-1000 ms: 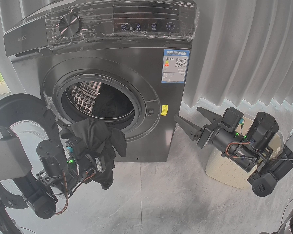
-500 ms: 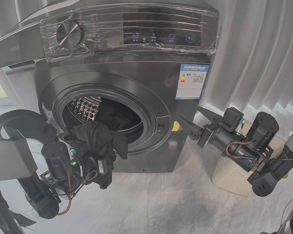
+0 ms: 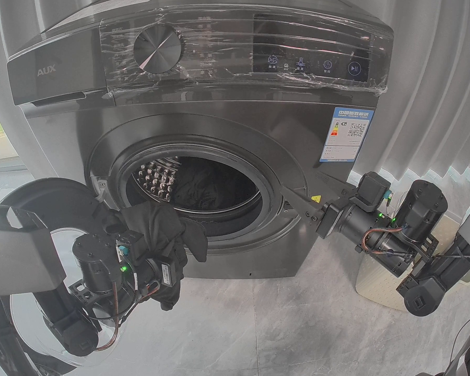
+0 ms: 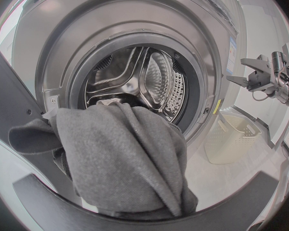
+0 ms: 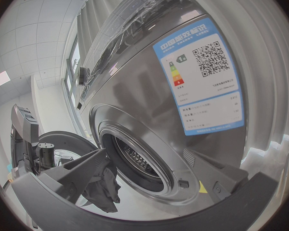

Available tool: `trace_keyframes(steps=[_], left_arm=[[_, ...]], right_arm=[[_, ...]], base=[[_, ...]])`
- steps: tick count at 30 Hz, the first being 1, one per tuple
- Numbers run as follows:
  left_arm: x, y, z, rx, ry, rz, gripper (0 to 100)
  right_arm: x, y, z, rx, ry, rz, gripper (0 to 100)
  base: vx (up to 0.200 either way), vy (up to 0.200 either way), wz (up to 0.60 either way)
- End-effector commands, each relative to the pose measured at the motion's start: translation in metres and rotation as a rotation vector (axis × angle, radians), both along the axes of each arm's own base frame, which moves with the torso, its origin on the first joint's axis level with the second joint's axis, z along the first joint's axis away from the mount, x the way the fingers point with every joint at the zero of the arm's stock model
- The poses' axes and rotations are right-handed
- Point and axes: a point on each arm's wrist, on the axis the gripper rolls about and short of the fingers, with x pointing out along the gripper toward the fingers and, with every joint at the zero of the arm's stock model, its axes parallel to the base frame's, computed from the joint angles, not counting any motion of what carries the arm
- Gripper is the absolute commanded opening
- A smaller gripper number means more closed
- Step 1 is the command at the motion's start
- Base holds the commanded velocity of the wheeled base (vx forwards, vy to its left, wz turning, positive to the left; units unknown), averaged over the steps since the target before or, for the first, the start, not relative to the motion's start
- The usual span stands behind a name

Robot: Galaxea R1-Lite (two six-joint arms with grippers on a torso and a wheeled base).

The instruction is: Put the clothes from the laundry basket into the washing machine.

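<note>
While one washer (image 3: 219, 110) stands with its door (image 3: 52, 204) swung open, the left claw (image 3: 146, 236) grips the one dark garment (image 3: 159, 228) right at the lower rim of the drum mouth, fingers buried under cloth that drapes over it. The right claw (image 3: 300, 181) hangs wide open, holding nothing, close to the washer's front; one cream basket (image 4: 228, 141) sits on the floor at the washer's right. More dark cloth lies inside the drum (image 3: 209, 184).
</note>
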Motion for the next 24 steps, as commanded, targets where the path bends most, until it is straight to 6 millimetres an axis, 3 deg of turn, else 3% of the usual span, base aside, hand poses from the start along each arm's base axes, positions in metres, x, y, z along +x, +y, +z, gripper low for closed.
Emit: trace_keyframes(steps=[1,24], left_arm=[[-0.001,-0.001,-0.001,0.003,0.002,-0.004,0],[-0.014,-0.013,-0.003,0.003,0.018,-0.062,0]], right_arm=[[0.000,0.000,0.000,0.000,0.000,0.001,100],[-0.001,0.001,0.000,0.000,0.000,0.004,100]], base=[[0.000,0.000,0.00],[0.000,0.000,0.00]])
